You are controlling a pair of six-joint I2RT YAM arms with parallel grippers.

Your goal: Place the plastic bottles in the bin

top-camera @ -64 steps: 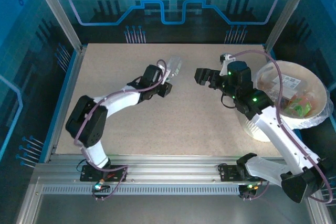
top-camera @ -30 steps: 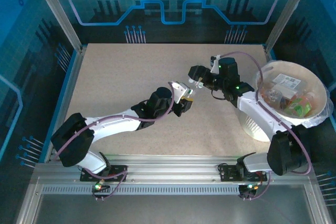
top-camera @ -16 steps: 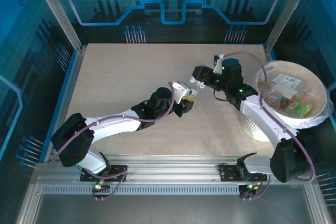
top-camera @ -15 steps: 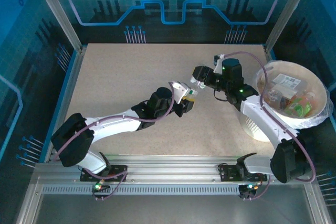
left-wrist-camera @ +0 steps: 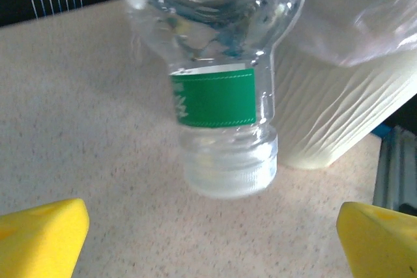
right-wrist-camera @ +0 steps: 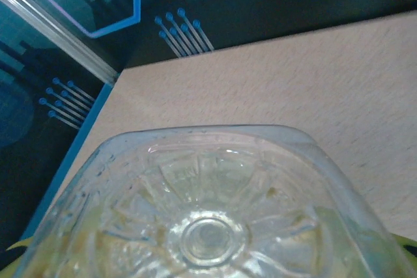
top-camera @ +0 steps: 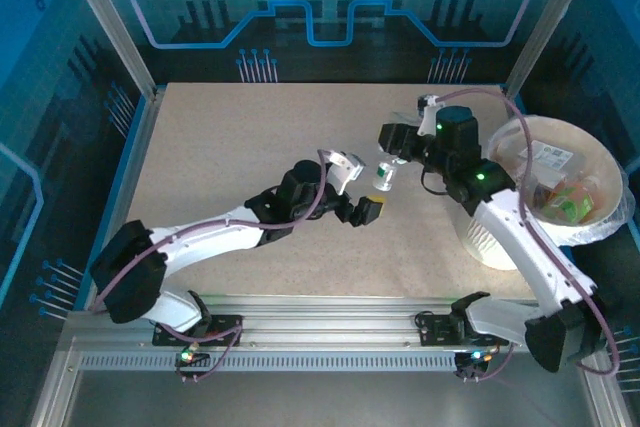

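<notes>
**A:** Where is the clear bottle (top-camera: 384, 179)?

**B:** Just right of centre in the top view. It hangs cap-down, green label near the neck, over the table (top-camera: 220, 137). The right claw (top-camera: 393, 147) pinches its base end, and in the right wrist view that ribbed base takes up the lower frame.

**A:** Does the cap touch the table?

**B:** No, it hangs clear of it.

**A:** And the left claw (top-camera: 357, 187)?

**B:** Spread wide, just left of the bottle. In its wrist view the yellow fingertips (left-wrist-camera: 40, 235) sit in the two bottom corners, well apart from the cap in the middle.

**A:** The bin (top-camera: 478, 237)?

**B:** At the right edge, white and lined with clear plastic, with packaging (top-camera: 565, 197) lying inside.
</notes>
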